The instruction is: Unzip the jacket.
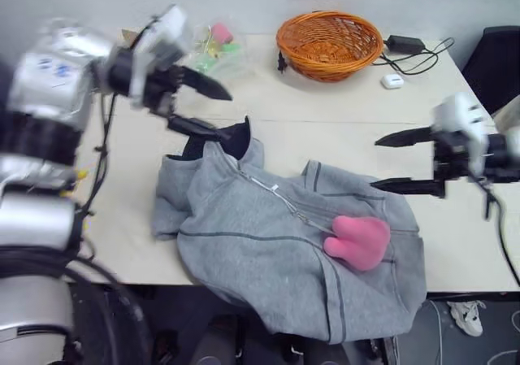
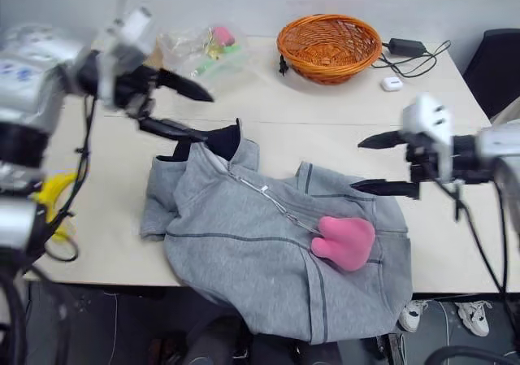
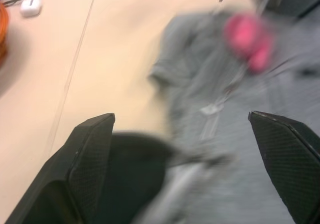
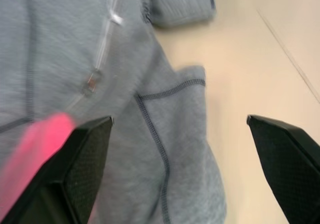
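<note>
The light grey fleece jacket (image 1: 260, 251) lies crumpled on the table, its lower part hanging over the front edge. Its dark navy collar (image 1: 221, 143) points to the back left. The silver zipper (image 1: 280, 198) runs diagonally down the front and looks closed. A pink plush toy (image 1: 358, 241) rests on the jacket at the zipper's lower end. My left gripper (image 1: 229, 117) hovers open just above the collar. My right gripper (image 1: 374, 164) hangs open above the table at the jacket's right side, holding nothing. The left wrist view shows the zipper (image 3: 215, 109) between its spread fingers (image 3: 90, 154).
An orange wicker basket (image 1: 329, 44) stands at the back of the table. A clear bag of colourful items (image 1: 213, 46) lies to its left. A small white device (image 1: 392, 80) and a black adapter with cables (image 1: 406, 45) lie to its right. A dark chair (image 1: 497, 64) stands at the far right.
</note>
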Motion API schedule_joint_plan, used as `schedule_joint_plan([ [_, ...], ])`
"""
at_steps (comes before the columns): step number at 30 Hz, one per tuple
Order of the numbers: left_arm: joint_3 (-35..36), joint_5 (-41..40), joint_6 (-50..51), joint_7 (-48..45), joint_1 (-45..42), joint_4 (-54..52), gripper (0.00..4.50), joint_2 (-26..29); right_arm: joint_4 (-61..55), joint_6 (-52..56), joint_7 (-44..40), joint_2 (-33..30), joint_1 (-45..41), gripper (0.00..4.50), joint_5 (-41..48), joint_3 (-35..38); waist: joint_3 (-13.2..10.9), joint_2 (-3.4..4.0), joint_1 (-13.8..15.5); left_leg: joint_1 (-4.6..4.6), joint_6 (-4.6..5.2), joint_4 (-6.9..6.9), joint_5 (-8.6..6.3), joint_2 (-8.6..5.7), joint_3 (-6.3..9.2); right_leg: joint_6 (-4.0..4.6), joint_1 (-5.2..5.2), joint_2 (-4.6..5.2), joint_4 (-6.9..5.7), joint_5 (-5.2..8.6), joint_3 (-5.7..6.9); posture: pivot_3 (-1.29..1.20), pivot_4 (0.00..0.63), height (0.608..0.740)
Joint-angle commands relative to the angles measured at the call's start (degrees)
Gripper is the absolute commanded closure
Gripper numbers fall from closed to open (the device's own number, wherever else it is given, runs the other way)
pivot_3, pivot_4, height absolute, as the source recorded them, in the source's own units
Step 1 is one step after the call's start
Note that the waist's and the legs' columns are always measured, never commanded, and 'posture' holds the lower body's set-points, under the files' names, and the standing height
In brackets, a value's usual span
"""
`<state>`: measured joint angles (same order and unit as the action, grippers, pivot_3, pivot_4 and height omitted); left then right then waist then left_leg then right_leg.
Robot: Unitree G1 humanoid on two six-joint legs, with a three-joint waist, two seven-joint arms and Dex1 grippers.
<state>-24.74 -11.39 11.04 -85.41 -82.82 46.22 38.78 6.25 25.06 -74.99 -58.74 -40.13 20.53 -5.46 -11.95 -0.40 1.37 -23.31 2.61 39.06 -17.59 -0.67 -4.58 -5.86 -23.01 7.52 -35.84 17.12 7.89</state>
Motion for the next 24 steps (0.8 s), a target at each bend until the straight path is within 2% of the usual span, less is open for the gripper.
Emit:
schedule_joint_plan([
  [1, -3.52, 12.05, -18.00, 5.37, -3.68, 15.49, 0.00, -4.14, 4.10, -2.41, -0.90, 1.17, -3.30, 0.02, -4.63, -2.55, -0.01, -0.01, -0.33, -0.02, 0.07, -0.03, -0.01, -0.02, -0.03, -0.05, -0.14, 0.07, -0.02, -0.02, -0.11, 0.00, 0.150, 0.740],
  [4, -6.79, 20.61, -27.24, 12.25, -5.17, 23.60, 0.00, -7.77, 8.36, -3.93, -0.20, 3.58, -5.17, 0.02, -8.62, -5.46, -0.02, -0.03, -1.07, -0.51, 0.18, 0.04, -0.01, -0.03, -0.22, -0.26, -0.73, 0.14, -0.04, -0.14, -0.20, 0.00, 0.150, 0.740],
  [7, -9.02, 27.59, -33.21, 19.42, -5.44, 27.64, 0.00, -9.31, 11.81, -6.27, 0.38, 5.49, -6.00, 0.02, -11.89, -6.85, -0.04, -0.07, -1.33, -0.63, 0.25, 0.10, 0.03, -0.02, -0.20, -0.35, -0.79, 0.15, -0.04, -0.20, -0.17, 0.00, 0.150, 0.740],
  [14, -4.92, 30.38, -37.78, 23.24, -4.10, 30.06, 0.00, -11.89, 16.33, -6.45, 1.37, 8.69, -6.92, 0.02, -13.61, -6.28, -0.04, -0.07, -1.28, -0.66, 0.36, 0.22, 0.11, -0.07, -0.16, -0.49, -0.77, 0.23, -0.08, -0.34, -0.24, 0.00, 0.150, 0.740],
  [17, -4.11, 31.61, -38.40, 22.77, -3.59, 30.39, 0.59, -11.44, 17.06, -7.29, 0.74, 8.67, -6.70, 0.62, -14.31, -6.40, -0.04, -0.07, -1.17, -0.70, 0.37, 0.25, 0.11, -0.11, -0.13, -0.49, -0.77, 0.25, -0.09, -0.34, -0.22, 0.00, 0.150, 0.740],
  [19, -3.61, 32.21, -38.12, 23.02, -3.35, 30.57, 1.31, -11.18, 17.20, -7.61, 0.17, 8.51, -6.60, 1.42, -14.43, -6.19, -0.04, -0.07, -1.20, -0.71, 0.38, 0.27, 0.12, -0.14, -0.12, -0.50, -0.77, 0.26, -0.09, -0.35, -0.22, 0.00, 0.150, 0.740],
  [20, -3.42, 32.46, -37.99, 23.39, -3.18, 30.62, 1.50, -10.99, 17.17, -7.65, -0.07, 8.38, -6.66, 1.66, -14.41, -6.05, -0.04, -0.07, -1.22, -0.71, 0.38, 0.28, 0.12, -0.14, -0.12, -0.51, -0.77, 0.26, -0.09, -0.35, -0.22, 0.00, 0.150, 0.740],
  [24, -2.26, 33.43, -37.61, 24.11, -2.01, 30.66, 2.76, -9.87, 17.77, -8.01, -0.58, 8.00, -7.24, 3.05, -14.54, -5.58, -0.04, -0.07, -1.36, -0.71, 0.39, 0.30, 0.12, -0.14, -0.10, -0.52, -0.77, 0.25, -0.12, -0.36, -0.22, 0.00, 0.150, 0.740],
])
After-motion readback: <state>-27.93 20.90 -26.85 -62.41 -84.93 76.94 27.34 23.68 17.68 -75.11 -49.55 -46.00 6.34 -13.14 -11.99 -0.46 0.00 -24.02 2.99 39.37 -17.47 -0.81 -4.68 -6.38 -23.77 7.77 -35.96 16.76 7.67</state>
